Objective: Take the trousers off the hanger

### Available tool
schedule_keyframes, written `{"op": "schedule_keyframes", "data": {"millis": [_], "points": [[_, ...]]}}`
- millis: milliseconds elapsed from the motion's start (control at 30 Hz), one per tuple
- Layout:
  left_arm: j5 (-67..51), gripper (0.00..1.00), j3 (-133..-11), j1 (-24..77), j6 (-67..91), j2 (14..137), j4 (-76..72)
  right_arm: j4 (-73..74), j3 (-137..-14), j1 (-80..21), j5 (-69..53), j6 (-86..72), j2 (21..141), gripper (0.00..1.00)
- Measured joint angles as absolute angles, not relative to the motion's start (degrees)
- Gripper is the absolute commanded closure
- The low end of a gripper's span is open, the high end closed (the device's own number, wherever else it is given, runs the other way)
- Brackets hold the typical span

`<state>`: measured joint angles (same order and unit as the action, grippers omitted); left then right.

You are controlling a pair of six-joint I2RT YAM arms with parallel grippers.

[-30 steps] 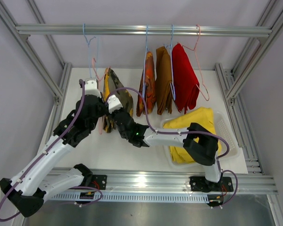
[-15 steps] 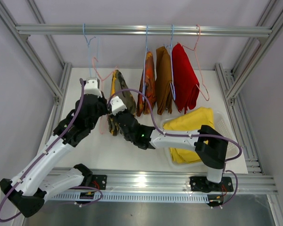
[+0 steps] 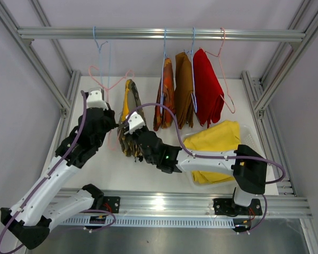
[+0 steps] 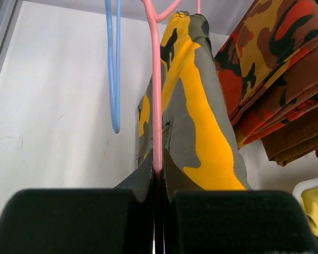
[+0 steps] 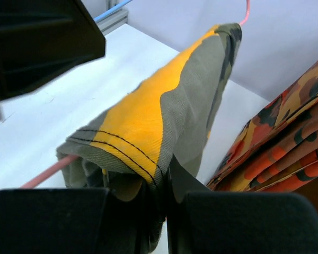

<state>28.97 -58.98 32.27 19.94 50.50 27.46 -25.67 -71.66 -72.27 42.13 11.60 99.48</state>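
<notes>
The pink wire hanger [image 4: 155, 79] is clenched in the left jaws, likely as an anchor, while the grey-green and yellow camouflage cloth trousers [image 5: 164, 106], draped over it, are grasped by the right jaws for sliding off.

camouflage trousers [image 4: 201, 111] show grey-green and yellow patches. patterned trousers [image 3: 166, 95] mix orange, red and dark blotches. brown trousers [image 3: 183, 92], red trousers [image 3: 208, 90] and yellow trousers [image 3: 216, 138] are plain. the pink hanger [image 4: 155, 79] and blue hanger [image 4: 109, 63] are unpatterned.
</notes>
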Motion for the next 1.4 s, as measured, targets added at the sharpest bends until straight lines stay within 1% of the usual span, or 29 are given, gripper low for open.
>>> {"op": "schedule_keyframes", "data": {"millis": [133, 400, 900, 1400], "points": [[28.9, 1.0, -58.9, 32.3, 20.0, 49.9, 26.9, -25.8, -70.5, -71.6, 41.1, 10.9, 98.1, 1.0], [27.2, 1.0, -58.9, 32.2, 20.6, 53.4, 26.1, -23.8, -71.0, -70.7, 41.0, 10.6, 97.8, 1.0], [25.5, 0.99, -59.4, 32.1, 21.0, 58.3, 25.7, -17.8, -82.3, -71.0, 41.7, 13.8, 97.8, 1.0], [24.7, 1.0, -61.3, 32.3, 21.0, 59.9, 25.3, -13.4, -85.5, -72.2, 45.5, 20.9, 96.5, 1.0]]}}
